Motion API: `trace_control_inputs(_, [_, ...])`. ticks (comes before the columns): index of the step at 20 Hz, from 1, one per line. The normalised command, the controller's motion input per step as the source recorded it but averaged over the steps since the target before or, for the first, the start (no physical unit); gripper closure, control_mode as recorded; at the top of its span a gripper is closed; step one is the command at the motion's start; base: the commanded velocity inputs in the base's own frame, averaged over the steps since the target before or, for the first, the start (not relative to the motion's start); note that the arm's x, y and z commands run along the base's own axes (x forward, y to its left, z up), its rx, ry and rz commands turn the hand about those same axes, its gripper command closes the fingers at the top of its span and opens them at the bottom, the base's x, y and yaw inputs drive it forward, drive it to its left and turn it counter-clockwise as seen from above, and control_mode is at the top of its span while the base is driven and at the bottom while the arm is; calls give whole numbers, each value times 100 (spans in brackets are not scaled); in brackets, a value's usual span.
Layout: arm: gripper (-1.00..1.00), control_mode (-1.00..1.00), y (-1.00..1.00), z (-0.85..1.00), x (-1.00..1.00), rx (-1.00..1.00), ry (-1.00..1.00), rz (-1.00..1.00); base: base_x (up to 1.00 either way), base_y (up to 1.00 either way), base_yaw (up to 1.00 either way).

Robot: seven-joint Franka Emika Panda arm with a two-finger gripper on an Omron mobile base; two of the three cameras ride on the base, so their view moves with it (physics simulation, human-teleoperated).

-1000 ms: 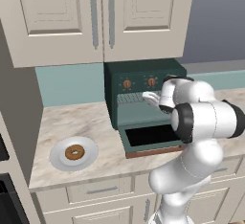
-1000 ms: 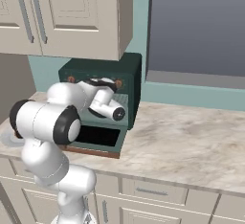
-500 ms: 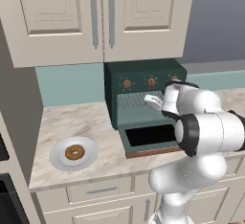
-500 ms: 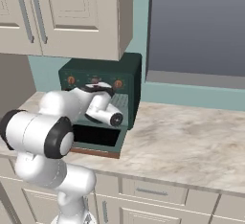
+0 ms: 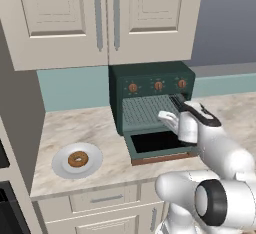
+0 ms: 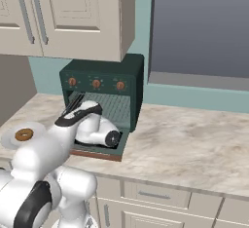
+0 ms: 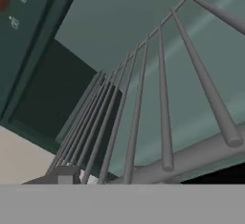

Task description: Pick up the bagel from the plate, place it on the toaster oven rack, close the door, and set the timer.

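Silver-grey toaster oven rack [image 5: 145, 109] could be snagged by the gripper [image 5: 167, 119]; its finger spread cannot be judged.

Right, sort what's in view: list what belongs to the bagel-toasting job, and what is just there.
Job:
bagel
plate
toaster oven rack
door, folded down open
timer knobs
gripper, at the rack's front edge

Just there:
upper cabinets
marble counter
drawers

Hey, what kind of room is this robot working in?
A rendered kitchen, most likely: cream cabinets hang above a marble-look counter, where a green toaster oven stands open and a bagel sits on a plate.
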Motion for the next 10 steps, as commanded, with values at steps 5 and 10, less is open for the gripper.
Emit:
trace_control_inputs(5, [-100,-100,2,-17,-71,0,17,0,0,0,0])
trace_control_inputs(10, [-100,-100,1,20,-47,0,15,0,0,0,0])
